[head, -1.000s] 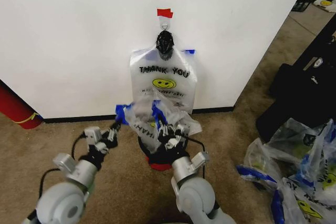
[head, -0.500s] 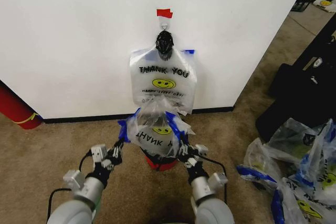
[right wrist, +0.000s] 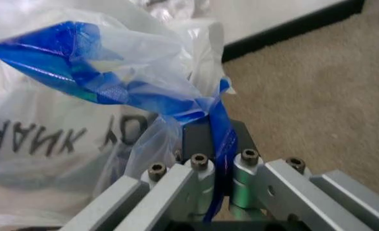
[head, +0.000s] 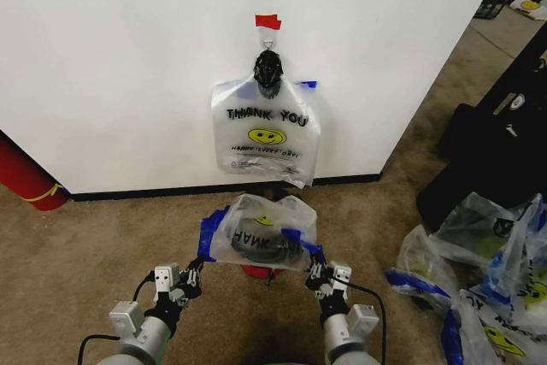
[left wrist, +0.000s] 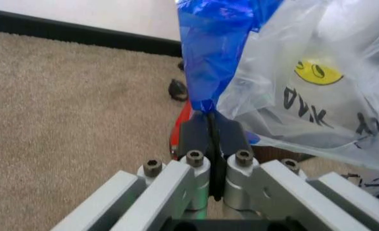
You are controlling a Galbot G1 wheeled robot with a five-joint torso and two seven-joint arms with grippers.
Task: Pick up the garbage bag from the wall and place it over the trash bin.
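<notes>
Crinkly clear garbage bag (head: 261, 241) (blue handles, yellow smiley) stretches between the left claw (head: 193, 271) and right claw (head: 314, 269), each clamped on a handle.

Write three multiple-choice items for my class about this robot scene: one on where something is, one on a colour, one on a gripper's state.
1. Where is the thin clear crinkly garbage bag with blue handles?
A. On the wall hook
B. Stretched between both grippers over the small round black trash bin
C. Flat on the carpet

2. What colour is the tape strip on the plain white wall?
A. Red
B. Green
C. Yellow

3. What is the left gripper doing?
A. Open, holding nothing
B. Shut on the bin's rim
C. Shut on a blue handle

Answers:
1 B: the left gripper and right gripper each hold a handle, with the bin showing through the plastic.
2 A: the strip above the hook is red.
3 C: the left wrist view shows the fingers pinching blue plastic.
</notes>
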